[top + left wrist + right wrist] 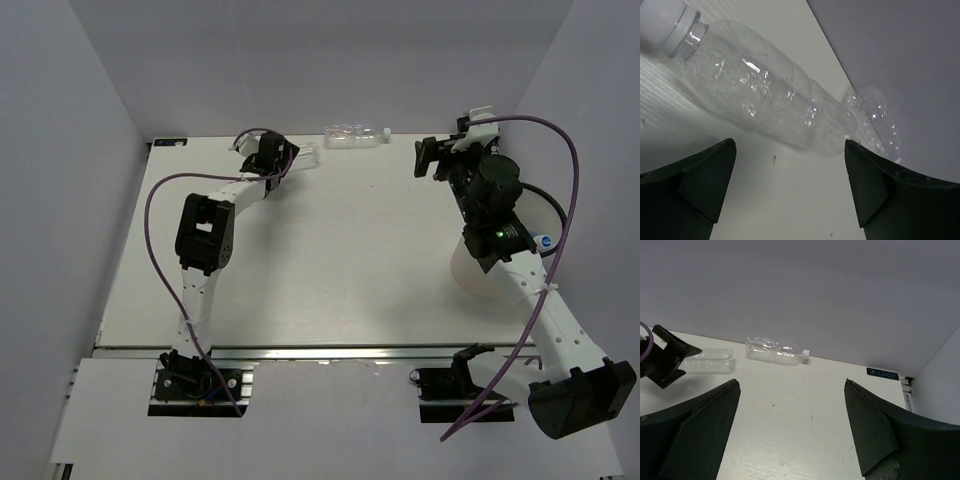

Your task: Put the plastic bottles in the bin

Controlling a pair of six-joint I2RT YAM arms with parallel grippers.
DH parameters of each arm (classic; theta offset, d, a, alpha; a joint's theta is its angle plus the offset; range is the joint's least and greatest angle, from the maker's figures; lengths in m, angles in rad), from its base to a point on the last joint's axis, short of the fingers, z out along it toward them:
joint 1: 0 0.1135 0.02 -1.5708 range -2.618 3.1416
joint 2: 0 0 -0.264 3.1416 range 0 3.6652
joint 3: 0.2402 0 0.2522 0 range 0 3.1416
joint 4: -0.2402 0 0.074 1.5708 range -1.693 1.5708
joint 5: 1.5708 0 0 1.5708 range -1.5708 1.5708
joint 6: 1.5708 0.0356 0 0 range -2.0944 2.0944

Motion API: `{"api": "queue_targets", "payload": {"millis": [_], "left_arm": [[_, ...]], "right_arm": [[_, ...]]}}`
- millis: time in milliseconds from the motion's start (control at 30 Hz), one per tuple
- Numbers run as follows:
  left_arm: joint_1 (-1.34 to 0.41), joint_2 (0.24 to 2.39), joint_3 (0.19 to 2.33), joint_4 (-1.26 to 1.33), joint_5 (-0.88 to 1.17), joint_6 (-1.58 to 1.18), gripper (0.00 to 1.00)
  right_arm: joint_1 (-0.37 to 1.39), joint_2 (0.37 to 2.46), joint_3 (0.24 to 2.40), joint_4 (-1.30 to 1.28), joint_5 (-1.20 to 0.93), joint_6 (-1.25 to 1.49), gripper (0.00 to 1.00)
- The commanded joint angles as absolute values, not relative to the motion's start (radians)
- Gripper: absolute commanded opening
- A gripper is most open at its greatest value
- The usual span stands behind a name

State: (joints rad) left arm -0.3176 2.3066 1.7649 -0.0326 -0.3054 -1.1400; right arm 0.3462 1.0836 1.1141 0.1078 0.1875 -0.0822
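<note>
An unlabelled clear plastic bottle with a white cap lies on the table just ahead of my left gripper, which is open and empty, its fingertips short of the bottle. In the top view this gripper is at the back, next to a clear bottle. A second clear bottle lies against the back wall; it also shows in the right wrist view. My right gripper is open and empty above the table. The white bin is mostly hidden under the right arm.
Grey walls close the table at the back and both sides. A small black label sits on the table by the back right corner. A blue-and-white spot shows beside the right arm. A purple cable loops over each arm.
</note>
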Motion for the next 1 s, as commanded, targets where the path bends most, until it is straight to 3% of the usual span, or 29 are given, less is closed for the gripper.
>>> {"api": "queue_targets", "payload": {"millis": [0,267,533,633,733,833,967], "left_arm": [[-0.308,2.336,1.877,-0.067,-0.331,-1.232,0.98],[-0.305,2.457,2.019,-0.181,-0.463,-1.377,0.98],[-0.279,2.603,2.198,-0.238,-0.437,-1.448,0.98],[-0.275,2.609,2.168,-0.213,-0.446,-1.448,0.92],[-0.272,2.609,2.167,-0.218,-0.459,-1.43,0.72],[-0.265,2.599,2.151,-0.203,-0.44,-1.425,0.39],[-0.253,2.56,2.102,-0.158,-0.39,-1.402,0.21]], "right_arm": [[0.344,1.077,1.104,0.215,0.233,-0.124,0.89],[0.344,1.048,1.049,0.268,0.241,-0.152,0.89],[0.344,1.051,1.028,0.281,0.301,-0.176,0.89],[0.344,1.039,1.008,0.308,0.321,-0.179,0.89],[0.344,1.022,0.983,0.339,0.344,-0.179,0.89],[0.344,1.006,0.968,0.351,0.353,-0.178,0.89],[0.344,1.0,0.968,0.348,0.357,-0.175,0.89]]}}
